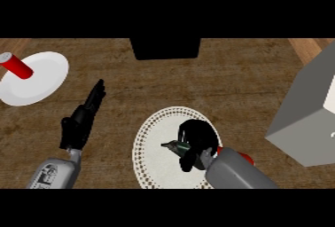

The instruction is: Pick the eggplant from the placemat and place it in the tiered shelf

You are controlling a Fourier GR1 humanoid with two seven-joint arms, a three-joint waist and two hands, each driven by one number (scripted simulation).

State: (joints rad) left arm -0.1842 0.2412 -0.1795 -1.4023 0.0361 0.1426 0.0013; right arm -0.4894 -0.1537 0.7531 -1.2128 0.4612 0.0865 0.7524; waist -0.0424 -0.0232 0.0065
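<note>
The right robot hand (196, 144) is curled around the eggplant (173, 145) on the white placemat (153, 153), near centre. Judged light, stiff, glossy-slippery: grasp mid-body. Left robot hand (85, 113) rests, fingers straight.

Placemat (157, 153) near front centre of worktop (229, 80); plate (39, 80) with cylinder (16, 65) on it far left; tiered shelf (311, 115) at right.
</note>
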